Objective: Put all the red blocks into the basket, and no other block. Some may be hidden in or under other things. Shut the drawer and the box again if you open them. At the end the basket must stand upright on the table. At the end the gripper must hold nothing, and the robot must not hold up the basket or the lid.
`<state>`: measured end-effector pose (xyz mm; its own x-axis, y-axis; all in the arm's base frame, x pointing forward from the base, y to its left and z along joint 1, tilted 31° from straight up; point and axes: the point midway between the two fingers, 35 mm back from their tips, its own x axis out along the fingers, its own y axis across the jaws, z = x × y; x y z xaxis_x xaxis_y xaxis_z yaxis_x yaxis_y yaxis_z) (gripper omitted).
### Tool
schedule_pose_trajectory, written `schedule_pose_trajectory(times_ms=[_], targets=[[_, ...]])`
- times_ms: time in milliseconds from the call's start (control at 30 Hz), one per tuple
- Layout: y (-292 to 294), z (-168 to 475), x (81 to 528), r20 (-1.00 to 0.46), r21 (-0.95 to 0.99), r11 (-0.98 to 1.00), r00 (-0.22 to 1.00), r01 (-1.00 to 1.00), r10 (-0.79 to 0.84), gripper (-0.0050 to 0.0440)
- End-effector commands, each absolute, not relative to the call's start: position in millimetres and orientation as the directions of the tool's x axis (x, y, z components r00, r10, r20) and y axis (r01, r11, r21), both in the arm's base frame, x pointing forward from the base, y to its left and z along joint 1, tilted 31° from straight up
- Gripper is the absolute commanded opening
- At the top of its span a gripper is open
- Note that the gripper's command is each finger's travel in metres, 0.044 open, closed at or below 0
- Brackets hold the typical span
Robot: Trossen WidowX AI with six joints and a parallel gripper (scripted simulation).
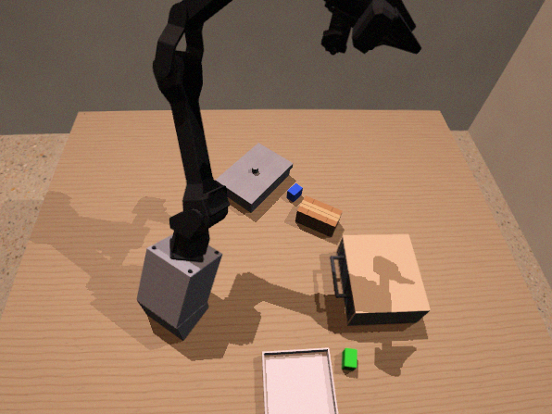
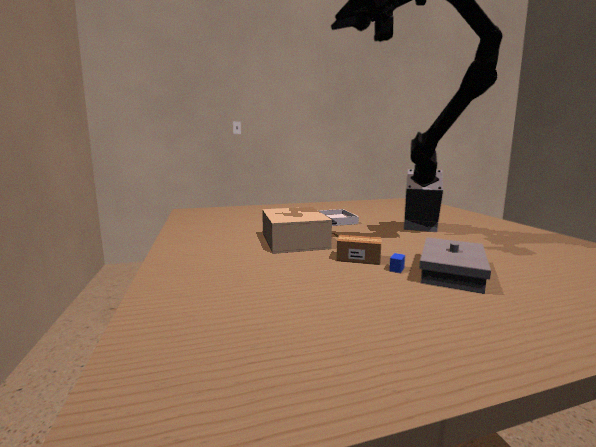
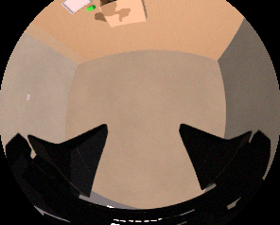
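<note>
No red block shows in any view. The basket [image 1: 298,383] [image 2: 352,221] [image 3: 76,6] is a shallow white tray, upright on the table and empty where it shows. The wooden drawer unit [image 1: 382,272] [image 2: 300,234] [image 3: 125,11] is shut, its handle [image 1: 336,277] facing the arm's base side. The grey box [image 1: 259,180] [image 2: 454,264] has its lid on, with a small black knob [image 1: 255,170] [image 2: 454,247]. The insides of drawer and box are hidden. My gripper [image 3: 145,128] is open and empty, high above the table; the top view shows it near the upper right.
A green block [image 1: 350,358] [image 3: 91,8] lies between basket and drawer unit. A blue block [image 1: 294,193] [image 2: 397,263] lies between the grey box and a brown carton [image 1: 319,216] [image 2: 358,250] with a label. The arm's grey base [image 1: 178,286] [image 2: 423,209] stands left in the top view.
</note>
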<state>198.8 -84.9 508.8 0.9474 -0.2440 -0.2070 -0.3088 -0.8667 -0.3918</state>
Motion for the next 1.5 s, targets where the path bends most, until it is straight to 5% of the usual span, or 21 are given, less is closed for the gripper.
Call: schedule_pose_trajectory(times_ms=[0,533,567,967,1467], targets=[[-85,509,199,-0.207,-0.392,-0.867,0.947,-0.309,-0.244,0.04],[-85,509,199,-0.207,-0.392,-0.867,0.947,-0.309,-0.244,0.04],[-81,503,206,-0.227,-0.447,-0.841,0.948,-0.304,-0.222,0.044],[-20,431,272,-0.421,-0.872,-0.312,0.903,-0.377,0.085,0.044],[66,361,296,-0.58,-0.76,0.147,0.763,-0.633,0.285,0.044]])
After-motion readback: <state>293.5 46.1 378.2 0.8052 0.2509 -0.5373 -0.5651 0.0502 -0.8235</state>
